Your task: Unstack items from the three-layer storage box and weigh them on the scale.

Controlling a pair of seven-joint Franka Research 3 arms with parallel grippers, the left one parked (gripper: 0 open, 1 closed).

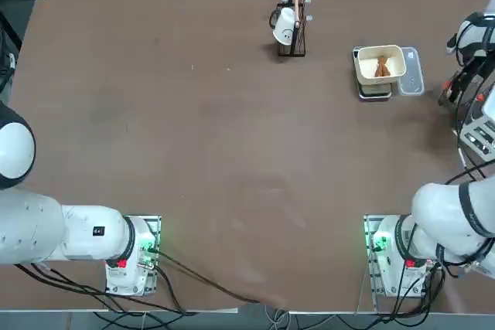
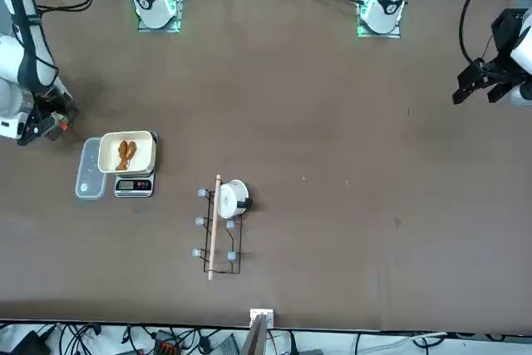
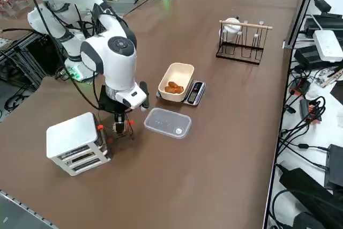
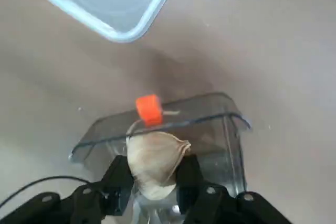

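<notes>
Right claw (image 4: 153, 179): grasping a cream-white lump (image 4: 155, 162) over an open clear drawer (image 4: 231, 129)
Storage box (image 3: 75, 143): just beside the claw
Scale bowl (image 3: 176, 81): holds brown lumps (image 3: 173, 87)

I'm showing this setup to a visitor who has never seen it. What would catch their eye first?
Probably the right gripper beside the white storage box at the table's edge, its fingers closed around a cream-white lump above a pulled-out clear drawer with an orange knob. Next, the cream bowl on the scale, already holding brown lumps, with the translucent plate lying between bowl and box.
</notes>
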